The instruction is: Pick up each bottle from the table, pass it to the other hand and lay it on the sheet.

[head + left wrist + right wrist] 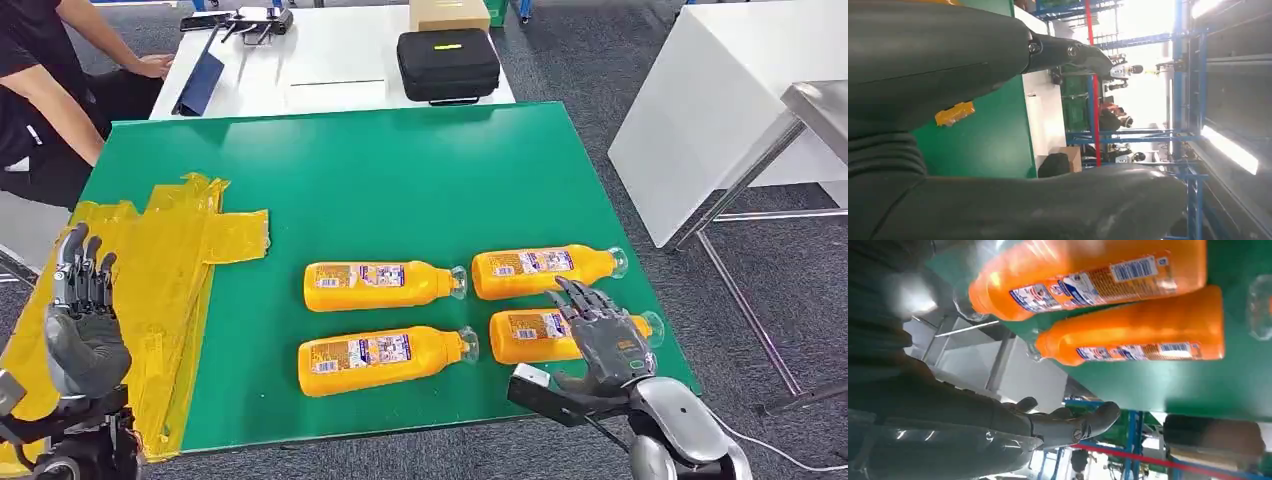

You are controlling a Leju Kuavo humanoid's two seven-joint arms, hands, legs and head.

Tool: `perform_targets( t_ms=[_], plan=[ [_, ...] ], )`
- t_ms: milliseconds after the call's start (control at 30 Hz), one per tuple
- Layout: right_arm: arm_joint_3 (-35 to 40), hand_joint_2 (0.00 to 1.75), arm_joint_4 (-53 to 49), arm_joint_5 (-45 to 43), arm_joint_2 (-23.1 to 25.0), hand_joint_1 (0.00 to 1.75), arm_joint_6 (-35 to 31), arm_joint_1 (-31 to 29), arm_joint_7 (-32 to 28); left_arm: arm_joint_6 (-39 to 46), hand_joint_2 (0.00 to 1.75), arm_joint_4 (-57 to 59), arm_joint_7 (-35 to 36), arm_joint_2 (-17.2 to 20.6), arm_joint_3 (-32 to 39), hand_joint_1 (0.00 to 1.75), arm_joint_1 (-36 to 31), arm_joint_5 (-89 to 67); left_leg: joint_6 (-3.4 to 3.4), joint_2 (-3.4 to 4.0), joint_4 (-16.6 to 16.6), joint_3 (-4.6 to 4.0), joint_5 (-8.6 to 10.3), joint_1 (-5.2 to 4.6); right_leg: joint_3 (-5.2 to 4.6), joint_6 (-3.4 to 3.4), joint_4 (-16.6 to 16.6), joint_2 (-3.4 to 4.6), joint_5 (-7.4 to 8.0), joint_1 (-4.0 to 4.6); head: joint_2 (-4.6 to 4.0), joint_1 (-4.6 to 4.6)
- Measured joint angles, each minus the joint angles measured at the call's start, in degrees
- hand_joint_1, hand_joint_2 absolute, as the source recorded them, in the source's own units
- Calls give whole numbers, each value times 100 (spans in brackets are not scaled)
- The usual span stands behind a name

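1. Green table (400,180): four orange bottles lie on their sides in the half toward its right edge, in two rows of two, clear caps pointing to the right edge.
2. Far row: far-left bottle (380,285) near the table's middle; far-right bottle (545,271) closer to the right edge. Small gap between them.
3. Near row: near-left bottle (378,358) close to the near edge; near-right bottle (560,337) toward the near right corner, partly covered by the robot's right hand.
4. Right hand (605,340): over the near-right bottle, fingers spread across its cap-side half. Contact or grip cannot be told from the head view. In the right wrist view the fingers (1068,422) are extended and nothing lies between them; both right-hand bottles sit past the fingers on the green surface. Recorded as released, holding nothing.
5. Left hand (82,320): raised beside the near left corner, over the yellow sheet, fingers upright and apart, nothing in it.
6. Yellow sheet (175,260): crumpled film along the table's left edge, reaching from the near left corner toward the middle of that edge. No bottle on it.
7. Beyond the far edge: white table (330,60) carrying a black case (447,63); a seated person (50,90) at the far left corner.
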Motion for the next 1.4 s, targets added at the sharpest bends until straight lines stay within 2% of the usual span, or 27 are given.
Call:
perform_targets(
  t_ms=[267,667,1400],
  plan=[
    [-696,175,488,-105,-22,0,125,-31,-186,-26,0,0,46,0,-2,0,-13,0,0,2,0,0,-1,0,0,0,0,0,0,0,0,0],
    [-1161,175,715,123,-24,0,289,14,-352,26,0,0,59,7,-37,0,-14,53,0,1,0,1,-1,0,0,0,0,0,0,0,0,0],
    [-1161,175,1275,394,7,0,70,-487,-280,15,0,-2,48,24,-31,0,104,0,0,0,0,0,0,0,4,0,0,0,0,0,0,0]
  ],
)
